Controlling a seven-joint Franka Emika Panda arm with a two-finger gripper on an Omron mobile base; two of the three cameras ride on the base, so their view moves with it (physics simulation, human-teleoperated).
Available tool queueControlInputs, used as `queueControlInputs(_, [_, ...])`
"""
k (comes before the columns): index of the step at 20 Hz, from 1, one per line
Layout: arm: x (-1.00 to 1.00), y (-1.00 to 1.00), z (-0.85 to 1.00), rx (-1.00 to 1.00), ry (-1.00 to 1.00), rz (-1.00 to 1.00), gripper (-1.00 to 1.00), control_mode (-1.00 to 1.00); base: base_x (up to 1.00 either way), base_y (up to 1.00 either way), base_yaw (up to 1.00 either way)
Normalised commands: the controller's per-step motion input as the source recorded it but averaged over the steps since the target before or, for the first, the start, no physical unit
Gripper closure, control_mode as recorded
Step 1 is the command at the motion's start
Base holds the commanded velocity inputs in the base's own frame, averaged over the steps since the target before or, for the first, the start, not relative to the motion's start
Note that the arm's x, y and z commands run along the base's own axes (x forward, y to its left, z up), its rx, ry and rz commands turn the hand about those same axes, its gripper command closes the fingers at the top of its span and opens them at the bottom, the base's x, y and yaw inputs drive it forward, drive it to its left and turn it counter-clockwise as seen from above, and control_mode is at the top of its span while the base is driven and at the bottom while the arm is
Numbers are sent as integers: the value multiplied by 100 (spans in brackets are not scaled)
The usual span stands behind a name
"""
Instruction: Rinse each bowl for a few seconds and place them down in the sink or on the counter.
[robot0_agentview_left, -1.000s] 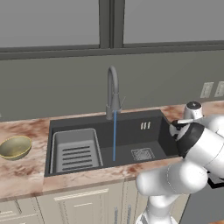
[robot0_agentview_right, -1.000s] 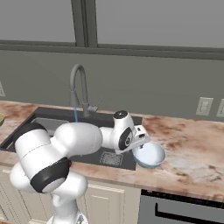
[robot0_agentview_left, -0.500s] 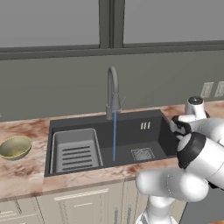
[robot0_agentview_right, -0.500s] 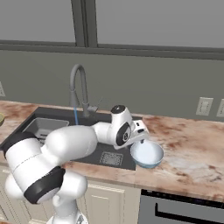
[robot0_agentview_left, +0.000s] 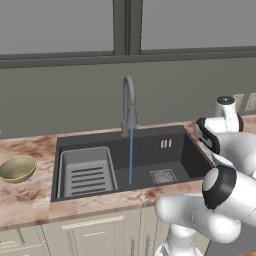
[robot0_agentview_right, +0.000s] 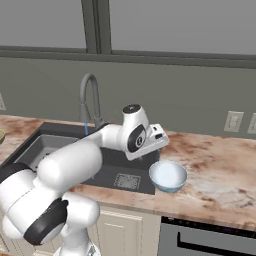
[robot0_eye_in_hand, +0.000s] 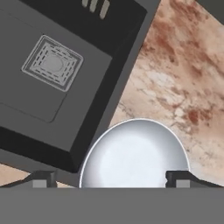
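gripper (robot0_eye_in_hand: 111, 178): stood wide open, empty, 2 dark fingertips apart at either side of the blue bowl's rim; hovered just above it, no contact visible.
blue bowl (robot0_agentview_right: 168, 176): sat upright on the counter (robot0_agentview_right: 220, 175) at the sink's right front corner, its left edge at or just over the basin lip; looked set down, so this 1 judged finished.
key relation: remaining bowl lay far to the arm's left, across the whole sink; next move judged a lift clear, then a long swing leftward over the basin.
sink (robot0_agentview_left: 150, 150): dark basin between the 2 bowls, square drain (robot0_agentview_left: 163, 176) in the right half, ribbed tray (robot0_agentview_left: 87, 174) in the left half.
faucet (robot0_agentview_left: 129, 107): at the back rim, thin stream of water (robot0_agentview_left: 131, 155) running down to the basin floor.
gold bowl (robot0_agentview_left: 17, 168): upright on the left stretch of counter, just beside the sink's left rim, well apart from the gripper; judged not yet rinsed.
hidden: blue bowl's near edge cut off in the hand view; bowl mostly behind the arm in the left base view; exact overlap with the sink lip hard to tell.
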Motion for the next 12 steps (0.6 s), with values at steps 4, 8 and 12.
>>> queueControlInputs(4, [-9, 4, 47, 1, 8, 5, -100, -100, 0, 0, 0])
queueControlInputs(8, [-16, 15, 40, 1, 11, 8, -100, -100, 0, 0, 0])
queueControlInputs(12, [-24, 17, 40, 0, 7, 12, -100, -100, 0, 0, 0])
